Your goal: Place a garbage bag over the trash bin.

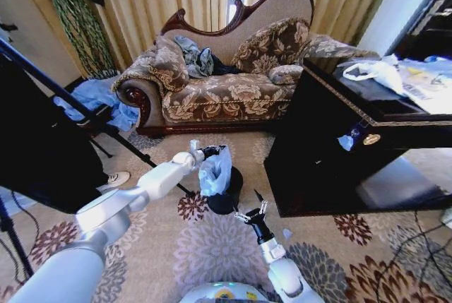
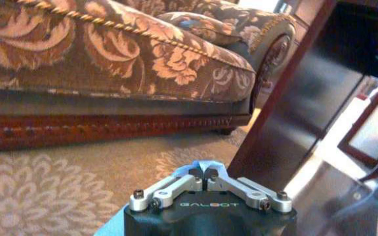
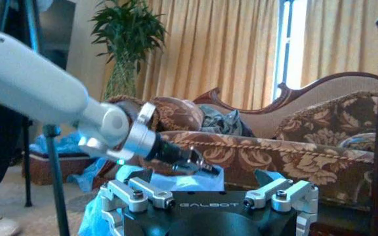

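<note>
My left gripper (image 1: 212, 152) has its jaws pinched tight on the top of the garbage bag (image 1: 215, 171), one pale blue crinkly bag hanging bunched over the single black trash bin (image 1: 224, 200) on the carpet (image 1: 205, 253) in front of the sofa (image 1: 226, 91). My right gripper (image 1: 253, 210) sits just beside the bin, jaws spread wide, holding nothing.

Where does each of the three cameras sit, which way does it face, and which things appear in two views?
Head view: high on the robot, looking down at the carpet, garbage bag, trash bin and sofa; both arms show.
Left wrist view: low behind the left hand, shut on the bag, facing the sofa base.
Right wrist view: behind the open right hand, facing the left hand, bag, sofa and curtains.
Shared: bag, sofa, left hand.
</note>
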{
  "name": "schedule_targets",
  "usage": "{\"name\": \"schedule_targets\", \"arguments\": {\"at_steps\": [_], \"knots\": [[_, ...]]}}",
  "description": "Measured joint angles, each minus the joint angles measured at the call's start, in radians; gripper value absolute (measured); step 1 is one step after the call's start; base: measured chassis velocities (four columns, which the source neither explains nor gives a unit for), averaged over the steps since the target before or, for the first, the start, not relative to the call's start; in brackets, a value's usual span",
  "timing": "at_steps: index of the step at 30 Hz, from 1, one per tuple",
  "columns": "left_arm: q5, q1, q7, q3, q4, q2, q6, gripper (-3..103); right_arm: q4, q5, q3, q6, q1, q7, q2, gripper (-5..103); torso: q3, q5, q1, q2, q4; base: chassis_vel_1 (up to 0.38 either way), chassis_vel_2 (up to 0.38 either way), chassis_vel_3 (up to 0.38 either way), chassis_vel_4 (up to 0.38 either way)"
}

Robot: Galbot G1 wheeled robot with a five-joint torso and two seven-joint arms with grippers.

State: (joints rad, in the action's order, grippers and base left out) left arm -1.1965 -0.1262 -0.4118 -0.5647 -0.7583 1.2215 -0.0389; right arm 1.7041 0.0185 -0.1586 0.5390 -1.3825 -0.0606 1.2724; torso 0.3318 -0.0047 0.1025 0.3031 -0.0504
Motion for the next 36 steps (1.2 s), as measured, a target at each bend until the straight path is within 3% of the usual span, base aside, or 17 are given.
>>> {"name": "schedule_targets", "arguments": {"at_steps": [8, 12, 13, 16, 19, 22, 24, 26, 28, 34, 36], "knots": [[-0.062, -0.027, 0.004, 0.040, 0.057, 0.058, -0.037, 0, 0.034, -0.023, 0.016, -0.114, 0.046, -0.086, 0.010, 100, 0.000, -0.0001, 0.000, 0.000, 0.0001, 0.000, 0.000, 0.000, 0.000], [-0.100, -0.043, 0.023, 0.065, 0.062, 0.085, -0.059, 0, 0.051, -0.042, 0.043, -0.268, 0.105, -0.159, 0.023, 100, 0.000, -0.0001, 0.000, 0.000, -0.0001, 0.000, 0.000, 0.000, 0.000], [-0.100, -0.043, 0.023, 0.065, 0.062, 0.085, -0.059, 0, 0.051, -0.042, 0.043, -0.268, 0.105, -0.159, 0.023, 100, 0.000, -0.0001, 0.000, 0.000, -0.0001, 0.000, 0.000, 0.000, 0.000], [-0.127, -0.049, 0.036, 0.071, 0.039, 0.084, -0.072, 0, 0.053, -0.067, 0.075, -0.368, 0.161, -0.205, 0.017, 100, 0.000, 0.0000, 0.000, 0.000, 0.0001, 0.000, 0.000, 0.000, 0.000], [-0.141, -0.052, 0.042, 0.073, 0.019, 0.077, -0.079, 0, 0.059, -0.116, 0.103, -0.426, 0.200, -0.234, 0.008, 100, 0.000, -0.0002, 0.000, 0.000, 0.0000, 0.000, 0.000, 0.000, 0.000], [-0.161, -0.058, 0.053, 0.077, -0.007, 0.068, -0.085, 0, 0.096, -0.246, 0.152, -0.540, 0.265, -0.282, -0.012, 100, 0.000, -0.0003, 0.000, 0.000, 0.0001, 0.000, 0.000, 0.000, 0.000], [-0.169, -0.063, 0.056, 0.082, -0.019, 0.063, -0.088, 0, 0.112, -0.303, 0.176, -0.618, 0.296, -0.305, -0.022, 100, 0.000, -0.0003, 0.000, 0.000, 0.0001, 0.000, 0.000, 0.000, 0.000], [-0.171, -0.065, 0.057, 0.083, -0.023, 0.061, -0.089, 0, 0.116, -0.326, 0.185, -0.648, 0.306, -0.311, -0.026, 100, 0.000, -0.0003, 0.000, 0.000, 0.0001, 0.000, 0.000, 0.000, 0.000], [-0.175, -0.073, 0.059, 0.088, -0.039, 0.053, -0.090, 0, 0.128, -0.411, 0.216, -0.733, 0.338, -0.352, -0.026, 100, 0.000, -0.0003, 0.000, 0.000, 0.0000, 0.000, 0.000, 0.000, 0.000], [-0.183, -0.080, 0.067, 0.092, -0.065, 0.040, -0.091, 0, 0.122, -0.507, 0.255, -0.817, 0.387, -0.419, -0.010, 100, 0.000, -0.0003, 0.000, 0.000, 0.0000, 0.000, 0.000, 0.000, 0.000], [-0.186, -0.081, 0.071, 0.093, -0.077, 0.032, -0.091, 0, 0.108, -0.572, 0.275, -0.876, 0.424, -0.467, 0.002, 100, 0.000, -0.0003, 0.000, 0.000, 0.0001, 0.000, 0.000, 0.000, 0.000]]}}
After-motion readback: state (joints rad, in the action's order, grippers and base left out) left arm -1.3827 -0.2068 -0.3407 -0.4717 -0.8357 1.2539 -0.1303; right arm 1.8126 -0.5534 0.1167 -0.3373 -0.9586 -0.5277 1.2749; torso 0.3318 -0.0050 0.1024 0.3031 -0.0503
